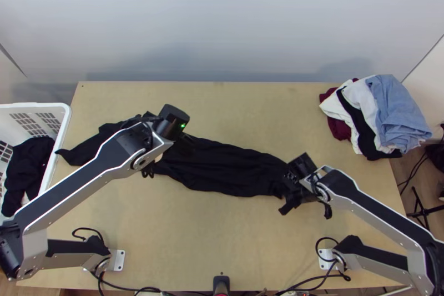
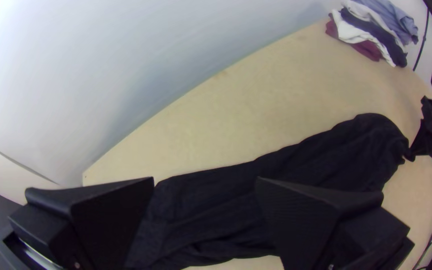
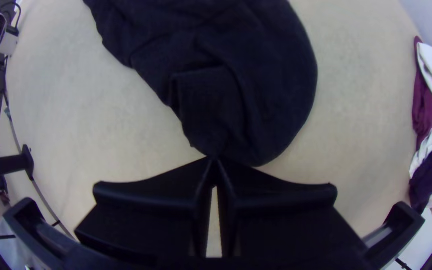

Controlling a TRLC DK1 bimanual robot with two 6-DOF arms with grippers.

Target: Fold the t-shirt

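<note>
So the black t-shirt [image 1: 227, 169] is lying in a long, bunched strip on the table [image 1: 222, 240], one end near the white basket [image 1: 64, 115]. Left hand [image 1: 185, 144] is over the half nearer the basket, fingers wide apart. Right hand [image 1: 287, 185] is clamped on the shirt's end farthest from the basket. Clothes pile [image 1: 388, 113] sits well apart from the basket.

In the top view, you have a light wooden table [image 1: 238, 240]. Lying across its middle, you will note the black t-shirt [image 1: 222, 165], gathered lengthwise into a long, creased band. At your far right corner sits a garment pile [image 1: 397, 113], loosely stacked: maroon, white, black and light blue pieces.
</note>
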